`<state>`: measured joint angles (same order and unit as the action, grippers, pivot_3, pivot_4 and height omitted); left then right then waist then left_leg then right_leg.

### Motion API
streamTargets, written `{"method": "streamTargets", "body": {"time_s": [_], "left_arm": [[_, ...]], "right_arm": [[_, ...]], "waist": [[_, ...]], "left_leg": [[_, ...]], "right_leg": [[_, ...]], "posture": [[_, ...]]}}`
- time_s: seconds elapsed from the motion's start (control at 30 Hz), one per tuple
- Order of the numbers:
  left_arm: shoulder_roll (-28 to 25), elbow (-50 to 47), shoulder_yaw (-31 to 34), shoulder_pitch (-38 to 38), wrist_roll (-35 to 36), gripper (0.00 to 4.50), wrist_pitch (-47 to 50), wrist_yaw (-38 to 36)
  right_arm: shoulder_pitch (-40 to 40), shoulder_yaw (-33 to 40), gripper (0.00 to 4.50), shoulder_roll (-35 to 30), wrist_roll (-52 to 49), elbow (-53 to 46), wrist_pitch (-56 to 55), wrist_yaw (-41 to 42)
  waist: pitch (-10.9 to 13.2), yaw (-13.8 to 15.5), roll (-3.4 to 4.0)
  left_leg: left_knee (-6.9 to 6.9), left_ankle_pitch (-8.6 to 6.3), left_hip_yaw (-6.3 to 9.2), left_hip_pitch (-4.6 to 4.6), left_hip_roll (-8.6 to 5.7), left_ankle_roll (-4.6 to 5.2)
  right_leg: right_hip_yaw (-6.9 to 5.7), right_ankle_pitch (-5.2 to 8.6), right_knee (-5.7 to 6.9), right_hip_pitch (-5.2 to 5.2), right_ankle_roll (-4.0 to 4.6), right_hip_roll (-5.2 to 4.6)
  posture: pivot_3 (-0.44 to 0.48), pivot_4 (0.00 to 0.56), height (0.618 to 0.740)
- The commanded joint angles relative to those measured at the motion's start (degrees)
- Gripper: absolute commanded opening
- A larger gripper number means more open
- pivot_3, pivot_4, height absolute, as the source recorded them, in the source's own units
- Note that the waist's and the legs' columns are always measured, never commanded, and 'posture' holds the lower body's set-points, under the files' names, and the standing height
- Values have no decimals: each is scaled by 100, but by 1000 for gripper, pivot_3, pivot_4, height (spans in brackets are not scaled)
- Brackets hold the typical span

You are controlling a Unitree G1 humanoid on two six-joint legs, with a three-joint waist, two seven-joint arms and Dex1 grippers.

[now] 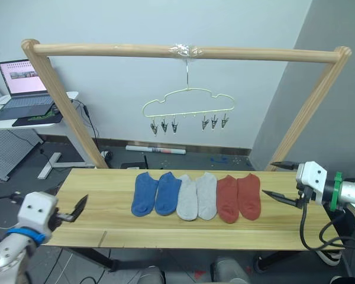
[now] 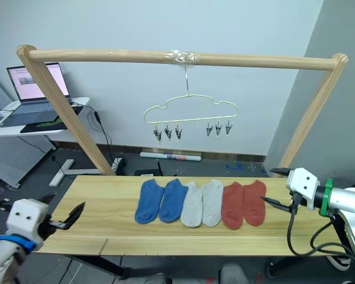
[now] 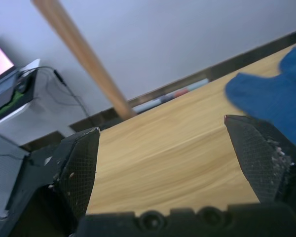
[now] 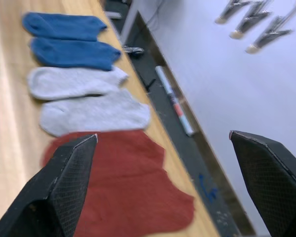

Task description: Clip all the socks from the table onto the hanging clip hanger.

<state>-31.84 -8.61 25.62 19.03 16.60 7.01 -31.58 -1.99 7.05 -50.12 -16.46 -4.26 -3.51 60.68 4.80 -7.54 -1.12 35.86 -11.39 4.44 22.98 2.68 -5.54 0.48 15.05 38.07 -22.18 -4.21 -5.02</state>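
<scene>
Table (image 1: 106,231) holds all six socks (image 1: 196,195); clip hanger (image 1: 188,107) empty at 12 o'clock. Right gripper (image 1: 278,180) and left gripper (image 1: 77,208) both spread, holding nothing. I'd pinch the outer rust-red sock (image 1: 249,195) by its cuff.

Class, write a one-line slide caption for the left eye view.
Six socks lie in a row on the table beneath the empty clip hanger.

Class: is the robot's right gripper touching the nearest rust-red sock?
Apart. In the left eye view, the open right gripper hangs beside the right rust-red sock, with bare table showing between its fingers and the sock.
</scene>
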Motion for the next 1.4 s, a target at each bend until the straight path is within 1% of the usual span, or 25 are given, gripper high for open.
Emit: {"method": "streamTargets", "body": {"time_s": [0.03, 0.17, 0.27, 0.3, 0.33, 0.43, 0.57, 0.6, 0.63, 0.67, 0.77, 0.87, 1.0, 1.13, 1.27, 1.4], "left_arm": [[101, -639, -110, -250, 112, 4488, 314, 288], [304, -1072, -312, -483, 109, 4488, 643, 538], [449, -1244, -475, -806, 31, 4488, 830, 823], [491, -1284, -524, -915, 4, 4488, 894, 907], [532, -1340, -547, -1017, 2, 4488, 977, 998], [749, -1421, -792, -1507, 53, 4488, 1261, 1239], [1043, -1296, -1196, -2256, 61, 4488, 1523, 1444], [1093, -1265, -1233, -2379, 70, 4488, 1567, 1469], [1117, -1253, -1234, -2456, 70, 4488, 1601, 1482], [1190, -1097, -1280, -2660, 20, 4488, 1535, 1537], [1362, -657, -1415, -3178, -87, 4488, 1310, 1605], [1488, -262, -1486, -3527, -136, 3903, 1056, 1603], [1569, 314, -1645, -3939, -287, 2689, 671, 1533], [1594, 808, -1703, -4246, -447, 2689, 259, 1573], [1717, 1316, -1739, -4610, -545, 2689, -209, 1642], [1822, 1836, -1748, -4996, -612, 2689, -629, 1664]], "right_arm": [[-277, 513, 4500, -155, -351, -804, 485, -127], [-604, 839, 4500, -154, -710, -1674, 1088, -289], [-351, 718, 4500, -76, -969, -2245, 1547, -522], [-249, 642, 4500, -63, -1034, -2406, 1695, -586], [-127, 578, 4500, -22, -1105, -2593, 1867, -704], [591, 203, 4500, 269, -1373, -2949, 2526, -1202], [1819, -318, 4500, 925, -1451, -2816, 3493, -2102], [1999, -358, 4500, 1050, -1486, -2805, 3660, -2231], [2123, -374, 4500, 1128, -1527, -2827, 3798, -2306], [2325, -420, 4500, 1313, -1555, -2732, 3897, -2437], [2689, -525, 4500, 1668, -1502, -2541, 4030, -2674], [2780, -526, 4500, 1838, -1506, -2524, 4135, -2774], [2732, -538, 4500, 1935, -1532, -2655, 4223, -2835], [2648, -615, 4500, 1919, -1577, -2839, 4248, -2730], [2519, -802, 4500, 1797, -1514, -2992, 4111, -2420], [2561, -934, 4500, 1812, -1483, -3037, 4092, -2337]], "waist": [[79, 3, -7], [201, -15, -10], [288, -66, -14], [329, -67, -21], [364, -67, -31], [504, -57, -74], [643, -52, -95], [677, -52, -88], [681, -50, -85], [695, -46, -80], [763, -39, -36], [832, -36, -24], [929, -44, -16], [1003, -54, -24], [1056, -59, -28], [1083, -66, -31]], "left_leg": [[0, 0, 0, 0, 0, 0], [0, 1, -1, 0, 1, 1], [-2, 5, -4, 3, 1, 9], [-4, 20, -11, 13, 2, 35], [-3, 21, -11, 17, 1, 37], [-1, 21, -10, 9, 3, 37], [-1, 21, -9, 26, 2, 38], [8, 23, -8, 49, 0, 41], [13, 26, -2, 87, 0, 45], [11, 27, -1, 103, 0, 46], [9, 22, 5, 153, 1, 56], [11, 14, 7, 173, 0, 69], [11, 11, 5, 176, 0, 75], [12, 11, 5, 178, 1, 75], [16, 11, 5, 178, 1, 75], [18, 12, 5, 179, 1, 75]], "right_leg": [[1, 0, 1, -1, 0, 0], [3, 0, 1, -3, 0, 0], [6, 0, -1, -4, 0, 1], [18, 0, 1, 0, 0, 6], [20, 0, 2, -3, 0, 7], [19, 0, 2, -11, 0, 8], [20, 0, -5, -10, 0, 8], [20, -5, -2, -16, -4, 11], [21, -11, -2, -46, -8, 17], [26, -20, -2, -62, 3, 23], [32, -34, 6, -111, -16, 34], [30, -34, 5, -124, -22, 35], [30, -33, 5, -129, -23, 35], [31, -32, 7, -133, -24, 36], [32, -33, 8, -133, -26, 36], [33, -34, 8, -133, -30, 37]], "posture": [[-195, 102, 689], [-220, 129, 689], [-224, 143, 689], [-225, 146, 689], [-231, 161, 689], [-239, 181, 689], [-259, 217, 689], [-261, 222, 689], [-268, 232, 689], [-268, 238, 689], [-268, 253, 689], [-273, 261, 689], [-284, 276, 689], [-302, 288, 689], [-312, 295, 689], [-324, 300, 689]]}}
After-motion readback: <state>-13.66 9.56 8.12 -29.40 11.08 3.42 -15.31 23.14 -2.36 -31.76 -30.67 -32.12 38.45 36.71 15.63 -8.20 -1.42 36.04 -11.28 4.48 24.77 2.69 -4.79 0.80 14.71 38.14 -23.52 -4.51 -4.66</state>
